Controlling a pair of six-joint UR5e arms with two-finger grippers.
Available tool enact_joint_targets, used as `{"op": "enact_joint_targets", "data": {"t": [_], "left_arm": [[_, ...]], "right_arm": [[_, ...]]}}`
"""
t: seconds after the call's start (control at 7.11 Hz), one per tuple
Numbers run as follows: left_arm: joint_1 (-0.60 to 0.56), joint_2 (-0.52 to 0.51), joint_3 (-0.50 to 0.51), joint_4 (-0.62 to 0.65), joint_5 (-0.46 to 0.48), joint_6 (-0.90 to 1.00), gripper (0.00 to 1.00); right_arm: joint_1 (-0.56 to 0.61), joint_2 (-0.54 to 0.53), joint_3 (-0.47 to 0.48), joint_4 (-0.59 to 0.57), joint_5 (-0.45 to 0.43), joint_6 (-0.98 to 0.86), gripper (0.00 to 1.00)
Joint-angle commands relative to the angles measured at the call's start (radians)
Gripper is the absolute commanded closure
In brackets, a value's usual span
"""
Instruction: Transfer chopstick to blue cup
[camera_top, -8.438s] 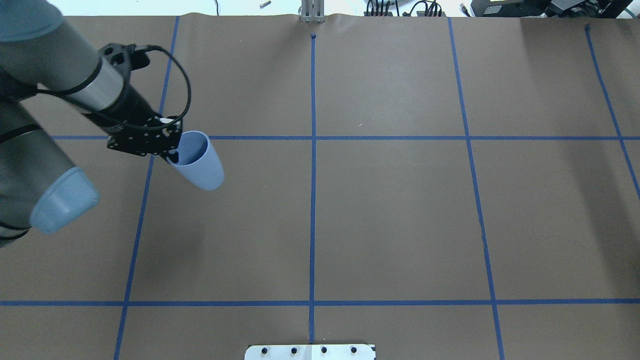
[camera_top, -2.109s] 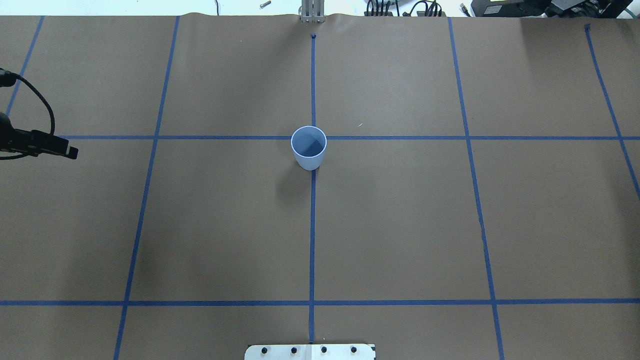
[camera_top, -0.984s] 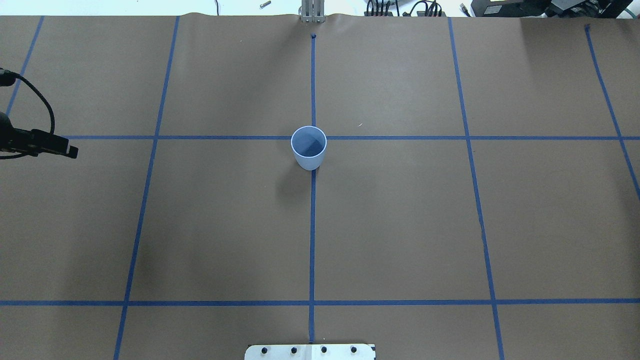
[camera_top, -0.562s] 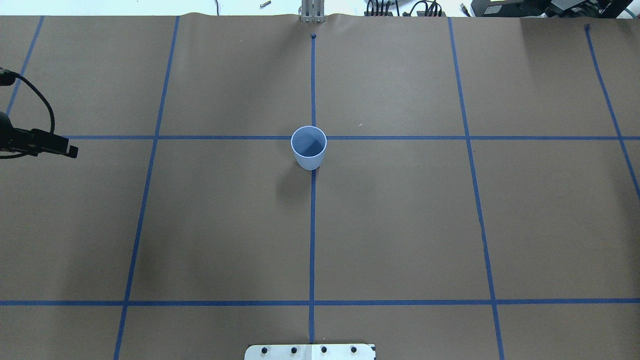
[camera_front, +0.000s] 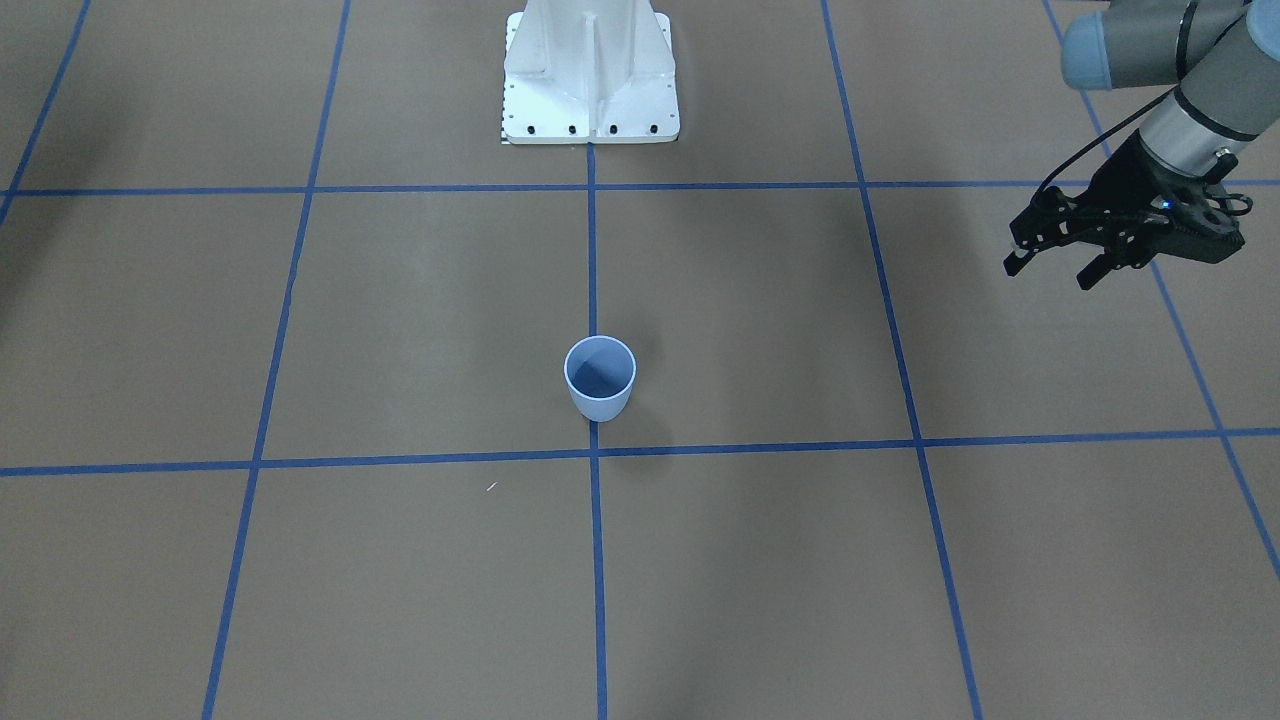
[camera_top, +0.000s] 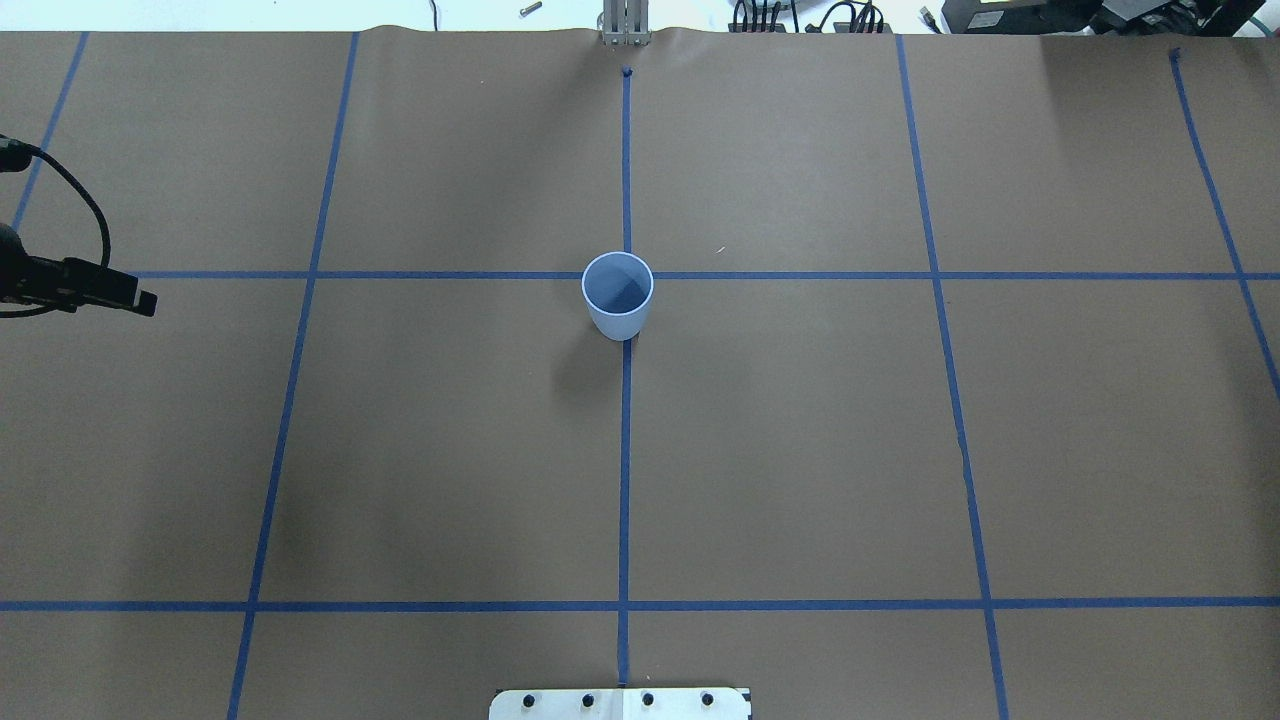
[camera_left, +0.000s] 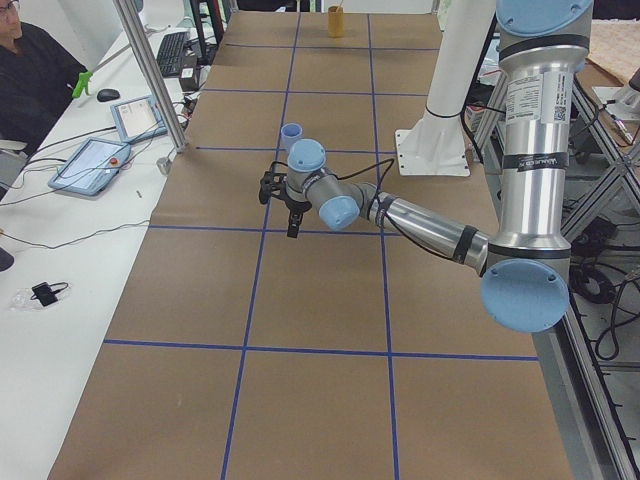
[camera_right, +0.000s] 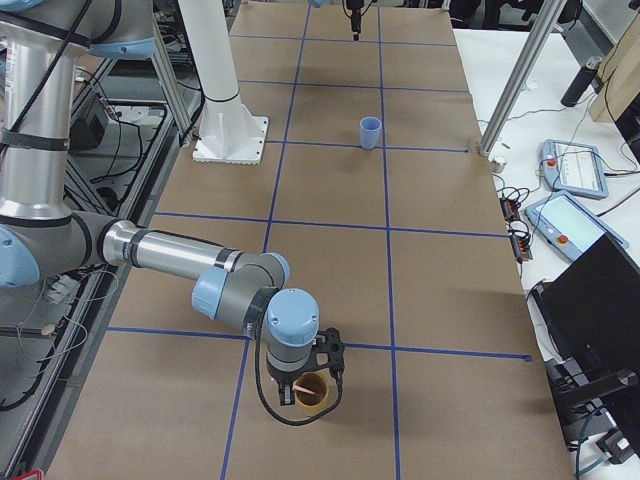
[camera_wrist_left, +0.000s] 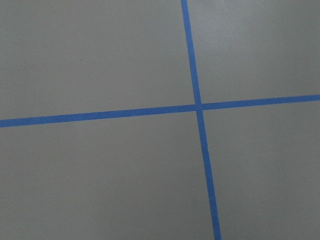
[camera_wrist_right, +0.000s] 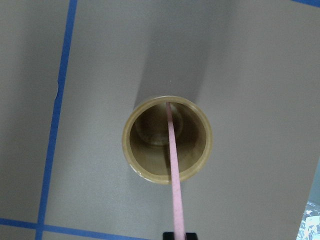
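The blue cup (camera_front: 600, 378) stands upright and empty at the table's middle, on the blue tape cross; it also shows in the overhead view (camera_top: 618, 295). My left gripper (camera_front: 1050, 268) is open and empty, hovering far off at the table's left side. My right gripper (camera_wrist_right: 179, 236) is shut on the top end of the salmon-pink chopstick (camera_wrist_right: 173, 165). The stick's lower part stands inside a tan cup (camera_wrist_right: 131, 150) directly below. In the exterior right view the right gripper sits right over that tan cup (camera_right: 315, 400), far from the blue cup (camera_right: 370, 131).
The white robot base (camera_front: 590, 70) stands at the table's near-robot edge. A tiny white speck (camera_front: 491, 487) lies near the blue cup. An operator (camera_left: 30, 70) and tablets (camera_left: 95, 160) are at the side bench beyond an aluminium post (camera_left: 150, 80).
Earlier my left gripper held the blue cup at the left. The cup now stands at the centre and the left arm is back at the left edge. My right gripper has since closed on the chopstick.
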Motion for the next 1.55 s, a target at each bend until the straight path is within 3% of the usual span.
{"op": "enact_joint_targets", "data": {"t": [0.0, 0.28, 0.7, 1.12, 1.27, 1.41], "left_arm": [[0.000, 0.001, -0.001, 0.000, 0.000, 0.000, 0.02], [0.000, 0.001, 0.001, 0.000, 0.000, 0.000, 0.02], [0.000, 0.001, -0.001, 0.000, -0.001, -0.002, 0.02], [-0.001, 0.001, -0.005, 0.000, -0.010, -0.002, 0.02], [0.000, 0.002, -0.004, 0.000, -0.010, -0.002, 0.02], [0.000, 0.002, -0.002, 0.000, -0.012, -0.002, 0.02]], "right_arm": [[0.037, -0.008, 0.018, -0.008, -0.006, -0.010, 1.00], [0.051, -0.042, 0.051, -0.010, -0.004, -0.022, 1.00], [0.080, -0.053, 0.195, -0.175, -0.006, -0.048, 1.00], [0.198, -0.041, 0.224, -0.201, -0.004, -0.155, 1.00], [0.233, -0.030, 0.259, -0.232, -0.004, -0.157, 1.00], [0.255, 0.096, 0.252, -0.335, 0.002, -0.157, 1.00]]}}
